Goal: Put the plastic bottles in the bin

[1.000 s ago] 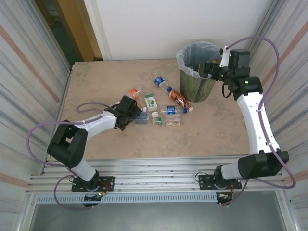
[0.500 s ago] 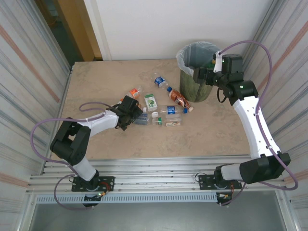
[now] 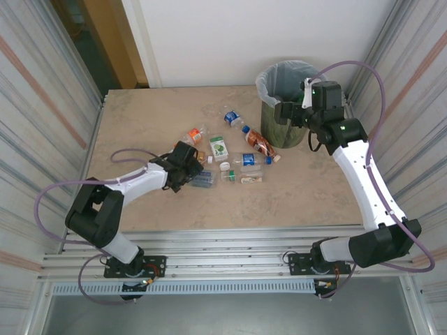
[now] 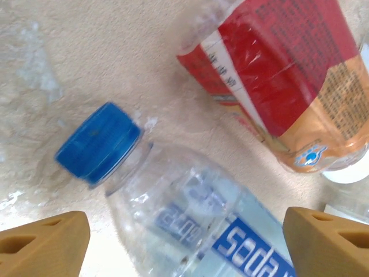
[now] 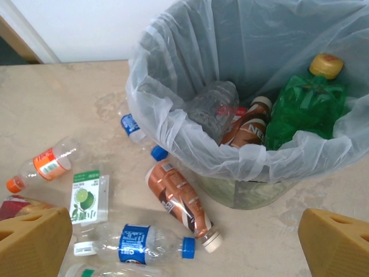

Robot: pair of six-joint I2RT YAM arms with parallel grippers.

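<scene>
**Left gripper**: jaws are spread wide, with 1 tan fingertip on each side of a clear plastic bottle with blue cap and blue label. This bottle lies flat on the beige stone-patterned table, its cap ahead and to the left of the fingertips. A gap is seen at the left fingertip; contact at the right fingertip cannot be told. Just beyond it, ahead and to the right, a crushed bottle with red and orange label is noted.

**Right gripper**: jaws are spread fully, with nothing between them. It is held in the air above the table beside the round dark green bin with clear liner bag. The bin mouth lies ahead of and below the fingertips.

3 bottles are counted in the bin:
- a green bottle with yellow cap
- a brown bottle with cream cap
- a crushed clear bottle

Recorded on the table below the right gripper:
- a brown bottle lying against the bin foot
- a clear bottle with blue label and blue cap, nearest the fingertips
- a flat bottle with green lime label, to the left
- a clear bottle with orange label and orange cap, further left
- a blue-capped bottle beside the bin wall
</scene>
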